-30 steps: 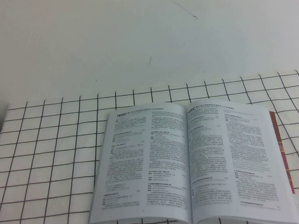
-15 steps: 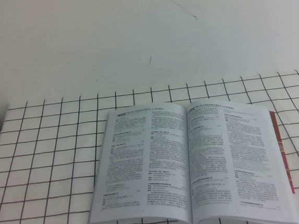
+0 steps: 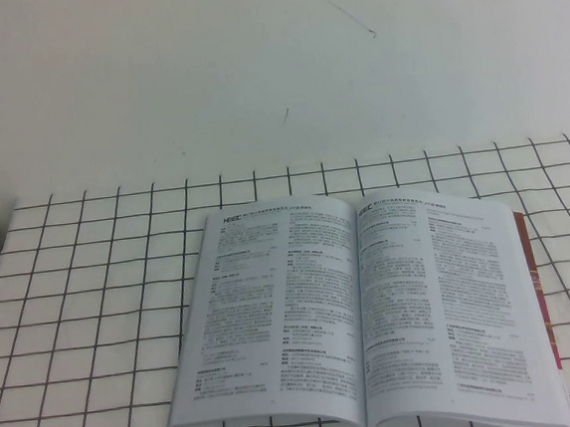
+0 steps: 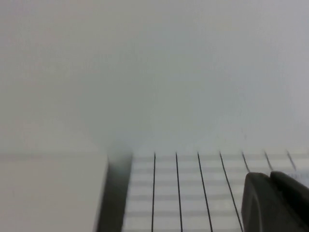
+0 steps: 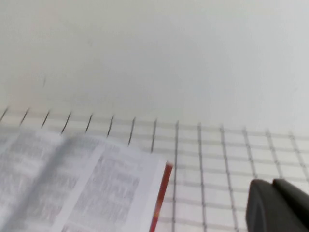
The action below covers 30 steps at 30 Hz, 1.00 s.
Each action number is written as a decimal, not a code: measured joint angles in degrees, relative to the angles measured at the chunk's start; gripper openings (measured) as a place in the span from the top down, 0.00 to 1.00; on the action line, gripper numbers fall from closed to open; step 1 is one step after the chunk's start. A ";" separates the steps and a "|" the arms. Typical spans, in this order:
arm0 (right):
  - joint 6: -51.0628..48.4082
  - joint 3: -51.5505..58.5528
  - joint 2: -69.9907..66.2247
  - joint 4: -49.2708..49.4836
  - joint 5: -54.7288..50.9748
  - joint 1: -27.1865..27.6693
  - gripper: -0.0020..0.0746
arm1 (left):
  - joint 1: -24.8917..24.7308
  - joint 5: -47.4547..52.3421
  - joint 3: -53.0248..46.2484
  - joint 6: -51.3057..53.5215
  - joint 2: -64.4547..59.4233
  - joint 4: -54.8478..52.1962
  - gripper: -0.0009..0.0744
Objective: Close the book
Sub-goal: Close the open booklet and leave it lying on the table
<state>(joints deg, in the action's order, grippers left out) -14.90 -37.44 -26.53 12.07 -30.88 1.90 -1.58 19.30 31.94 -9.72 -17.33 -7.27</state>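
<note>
**Nothing stirred: book lay open, both arms held off**

Across the last second the high view showed no change at all. The open book [image 3: 364,311] lay flat on the checked cloth [image 3: 92,290], at the near side of the table and somewhat to the robot's right. Both printed pages faced up, and the red cover edge [image 3: 537,291] peeked out beyond the right-hand page. No page had lifted and neither arm had entered the high view.

The left gripper [image 4: 271,193] showed only as a dark tip in its own wrist view, above the cloth near its edge and well apart from the book. The right gripper [image 5: 273,198] hung over bare cloth near the book's right-hand page and red cover edge, touching neither. Whether either gripper was spread or pressed together could not be told.

The stillness suggested that closing had not yet begun. The right arm looked better placed to catch that right-hand edge and fold it over.
</note>
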 joint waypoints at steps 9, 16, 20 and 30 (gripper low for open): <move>-29.95 -7.75 -30.88 24.64 -14.88 -0.39 0.98 | 0.09 15.11 5.45 23.10 -22.94 28.34 0.99; -37.59 -13.76 -53.30 29.53 -8.31 -9.25 0.98 | 0.09 14.13 5.78 56.58 -40.38 65.32 0.99; -37.74 -19.59 -63.29 30.17 -4.77 -16.67 0.98 | 0.09 12.48 7.36 67.79 -49.81 75.89 0.99; -33.47 -30.32 -80.43 29.21 -3.59 -24.03 0.98 | 0.09 9.84 12.46 70.65 -69.04 79.26 0.99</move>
<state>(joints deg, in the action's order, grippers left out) -48.37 -67.76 -106.96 41.27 -34.47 -22.13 -1.49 29.15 44.40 60.93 -86.36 71.98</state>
